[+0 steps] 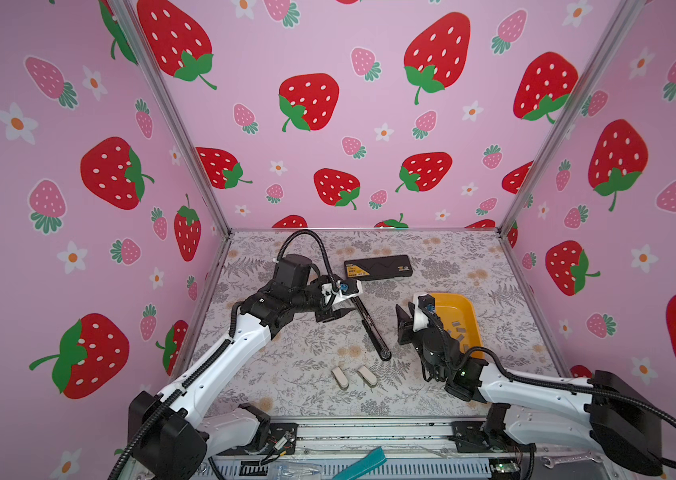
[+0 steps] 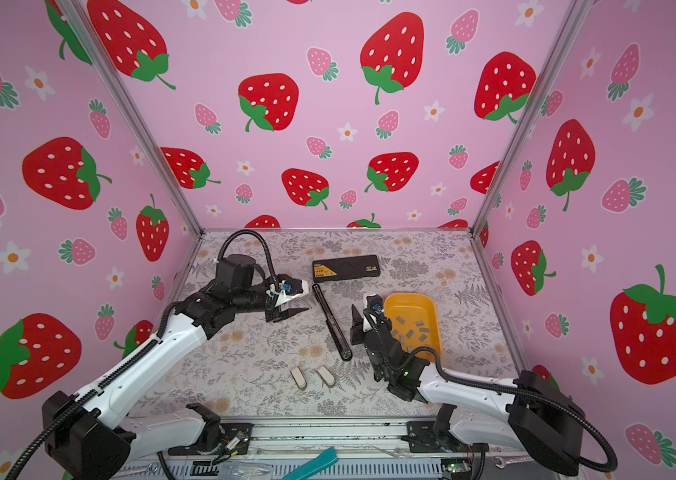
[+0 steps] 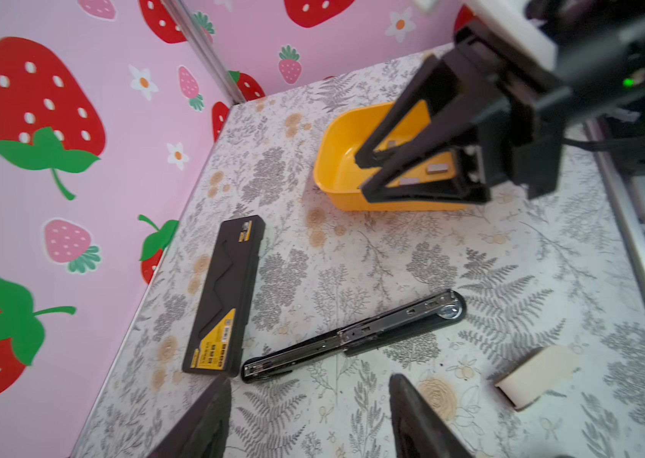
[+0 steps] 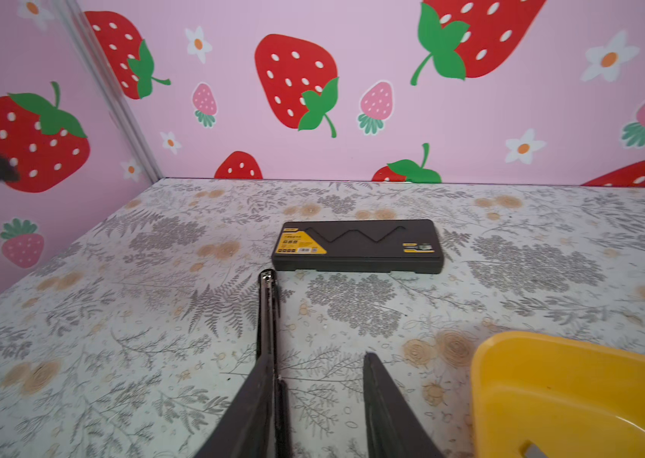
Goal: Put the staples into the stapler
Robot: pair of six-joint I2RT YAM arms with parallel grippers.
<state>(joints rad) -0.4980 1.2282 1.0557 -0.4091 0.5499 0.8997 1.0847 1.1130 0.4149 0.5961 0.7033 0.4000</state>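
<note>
Left gripper point(image 3: 310, 380): jaws stand well apart with nothing between them; it hangs over the table point(image 1: 307, 399) just left of the far half of the stapler point(image 1: 373, 332), fingers pointing right toward it
Right gripper point(image 4: 319, 359): jaws partly apart and holding nothing; it stands between the stapler and the yellow tray point(image 1: 467, 303), fingers pointing to the far side
Right gripper contact: in the right wrist view the finger nearer the stapler crosses over the stapler's line; I cannot tell whether it touches
Stapler: black, folded out flat into one long thin line with its metal rail showing on top; it lies on the table from far left to near right, between the two grippers
Staples point(image 2: 411, 332): small grey strips scattered loose on the floor of the tray
Tray: right of the stapler, just beside the right gripper, its near end hidden by that arm in both top views
Black box point(image 2: 346, 269): flat, with a yellow label, on the far part of the table, near the stapler's far end but apart from it
Cream pieces point(image 1: 340, 377): two small rounded ones side by side on the near part of the table, left of the stapler's near end
Table cover: grey and tan floral print
</note>
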